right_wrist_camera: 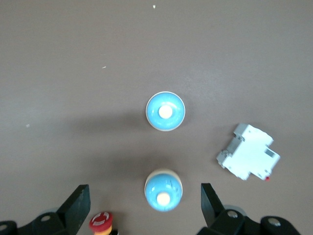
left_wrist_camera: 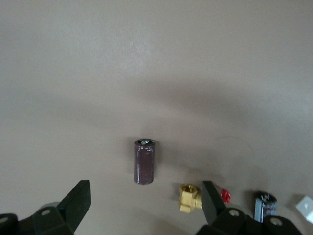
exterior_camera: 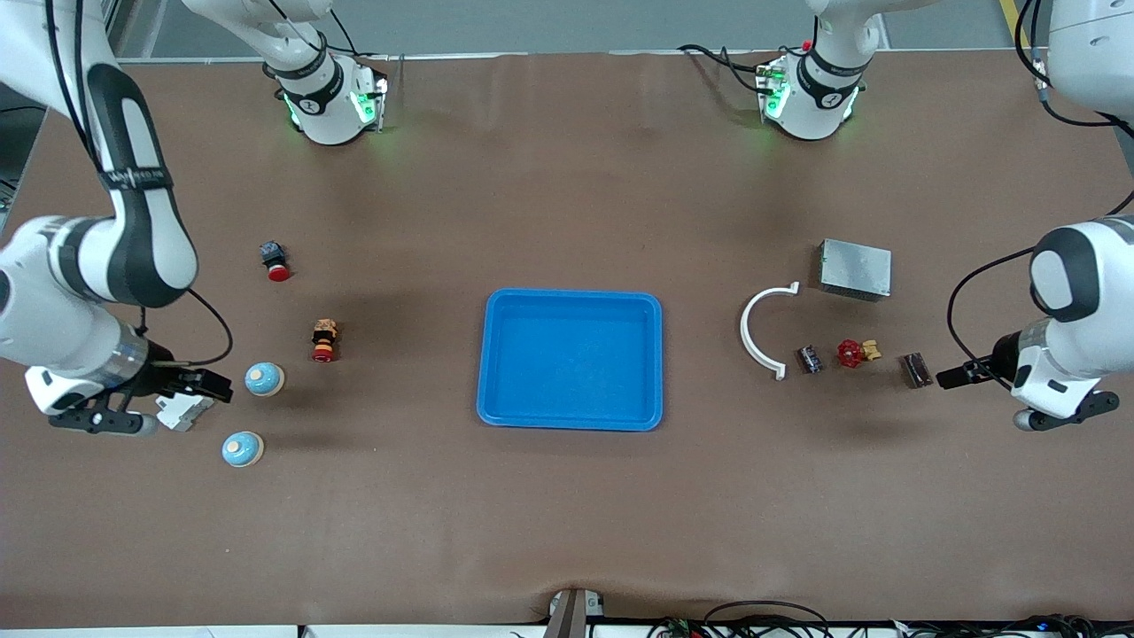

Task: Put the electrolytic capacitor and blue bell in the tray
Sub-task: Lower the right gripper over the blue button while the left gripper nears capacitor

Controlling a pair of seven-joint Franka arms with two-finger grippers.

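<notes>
Glossy white arm shells with black joint bands, loose black cables, green-lit bases, black-fingered grippers.

I'm working in a robotics lab, clearly: my two arm bases are bolted along a table covered in plain brown matting, cables trailing at its edge. Spread before me are industrial bits, a red emergency-stop button, a grey metal box, a white circuit breaker.
</notes>
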